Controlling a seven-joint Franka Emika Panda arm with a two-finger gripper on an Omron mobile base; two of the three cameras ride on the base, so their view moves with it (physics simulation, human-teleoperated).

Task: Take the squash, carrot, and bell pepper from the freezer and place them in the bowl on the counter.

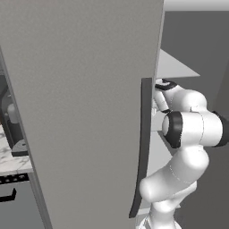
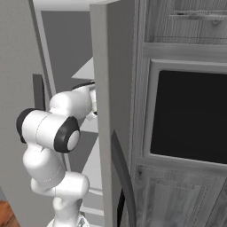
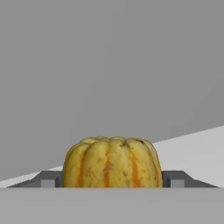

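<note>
In the hand view the squash [image 3: 111, 162], yellow with orange stripes and lumpy ribs, sits on a pale freezer shelf [image 3: 197, 146] against a grey back wall. My gripper [image 3: 112, 180] straddles it, and the dark fingertips [image 3: 50, 179] press close against its left and right sides. The freezer door [image 1: 80, 112] stands swung open, its long dark handle [image 1: 144, 147] facing me, and my arm [image 1: 190, 127] reaches past its edge into the compartment. A strip of the marble counter [image 1: 11, 161] shows at the far left. Carrot, bell pepper and bowl are out of view.
The open door's edge [image 2: 106, 88] stands close on the arm's right. Beyond it are grey wood-grain cabinets [image 2: 186, 22] and a black built-in oven window [image 2: 190, 115]. Inside the freezer, grey shelves [image 1: 174, 67] sit above and below my arm. A dark appliance [image 1: 11, 120] stands on the counter.
</note>
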